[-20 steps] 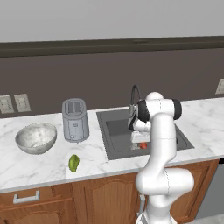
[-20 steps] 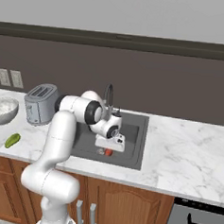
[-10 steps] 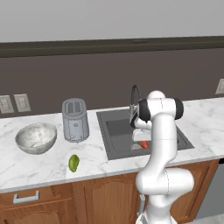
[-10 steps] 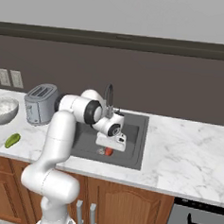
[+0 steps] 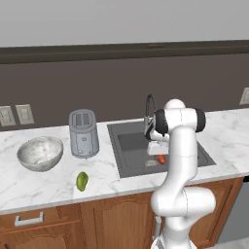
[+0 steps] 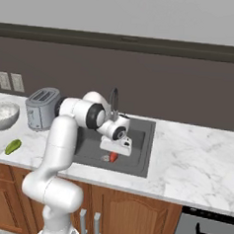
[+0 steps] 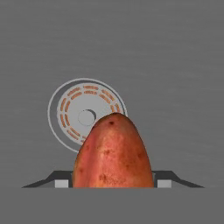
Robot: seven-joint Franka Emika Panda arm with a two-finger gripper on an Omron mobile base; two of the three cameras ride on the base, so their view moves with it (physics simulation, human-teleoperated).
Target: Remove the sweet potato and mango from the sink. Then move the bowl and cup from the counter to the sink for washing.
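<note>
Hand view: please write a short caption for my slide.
Sweet potato between the gripper fingertips, above the sink drain.

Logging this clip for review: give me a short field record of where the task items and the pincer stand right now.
sweet potato: between the pincer fingertips, low over the sink floor by the drain
pincer: closed on the sweet potato
mango: on the counter, left of the sink
bowl: on the counter, beside the toaster
cup: not seen

You've got the mango (image 5: 82, 181) on the tabletop (image 5: 39, 182), with the sweet potato (image 5: 161, 159) down in the sink (image 5: 129, 151).
</note>
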